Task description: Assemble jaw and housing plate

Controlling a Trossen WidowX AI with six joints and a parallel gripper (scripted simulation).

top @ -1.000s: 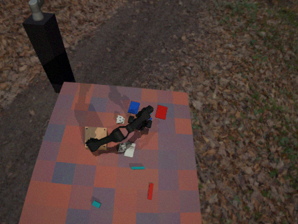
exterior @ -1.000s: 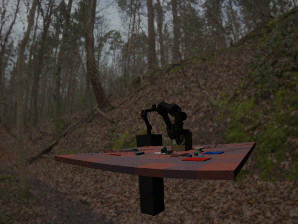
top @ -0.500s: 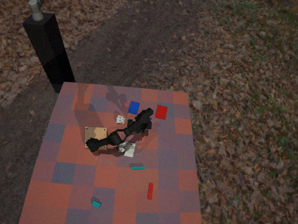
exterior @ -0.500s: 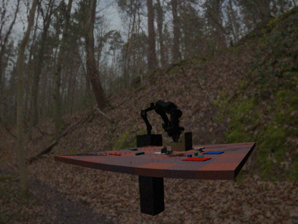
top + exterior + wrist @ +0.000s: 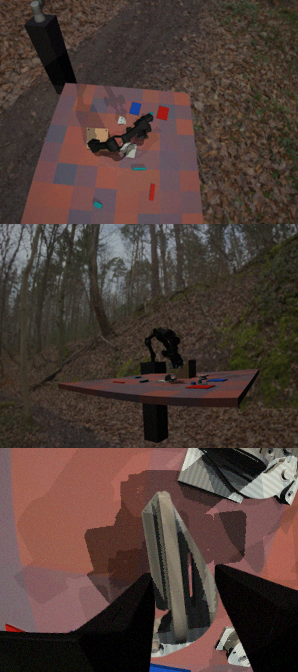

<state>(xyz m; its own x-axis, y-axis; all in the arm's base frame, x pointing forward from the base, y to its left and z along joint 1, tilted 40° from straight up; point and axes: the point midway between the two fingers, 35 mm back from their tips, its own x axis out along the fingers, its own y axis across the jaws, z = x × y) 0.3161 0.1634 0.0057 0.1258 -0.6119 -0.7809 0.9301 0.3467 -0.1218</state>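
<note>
My gripper [image 5: 142, 138] [image 5: 178, 366] [image 5: 183, 576] is shut on a grey-white jaw [image 5: 172, 543], which is long and pointed with a slot. It holds the jaw above the table. The pale base plate [image 5: 132, 152] [image 5: 197, 479] lies flat beside it, at the top right of the wrist view, with the mounted jaw [image 5: 272, 485] on it. The free pin cannot be told clearly. The small white housing plate [image 5: 122, 120] [image 5: 203, 376] [image 5: 236, 652] lies apart from the base, on the far side of the arm in the top view. The fingers partly hide the held jaw's lower end.
A wooden block [image 5: 100, 133] [image 5: 192, 369] stands by the arm's base end in the top view. A blue plate [image 5: 135, 108] [image 5: 217, 380] and a red plate [image 5: 163, 113] [image 5: 200, 386] lie beyond the gripper. Teal bars [image 5: 139, 169] [image 5: 98, 205] and a red bar [image 5: 152, 192] lie nearer the camera.
</note>
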